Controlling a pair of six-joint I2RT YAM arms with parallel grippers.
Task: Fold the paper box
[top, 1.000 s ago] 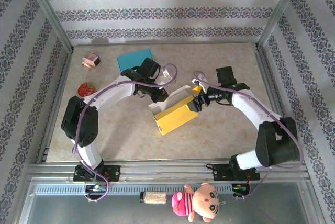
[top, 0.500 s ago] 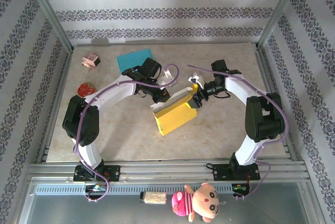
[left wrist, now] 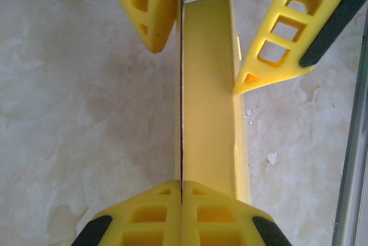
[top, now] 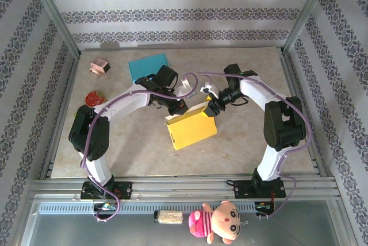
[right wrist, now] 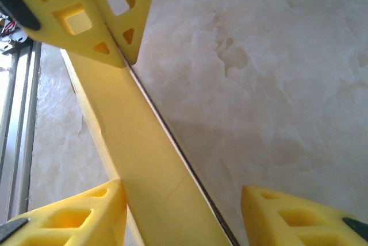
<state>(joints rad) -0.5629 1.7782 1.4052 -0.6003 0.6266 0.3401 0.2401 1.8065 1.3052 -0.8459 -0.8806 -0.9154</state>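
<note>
Pinching paper box edge, left gripper clamped; right gripper apart, straddling its wall.

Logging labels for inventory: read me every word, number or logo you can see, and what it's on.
No text can be read. The yellow paper box shows plain faces in every view, and the teal sheet is blank. The plush doll, the pink item and the red item are too small to show any print.
</note>
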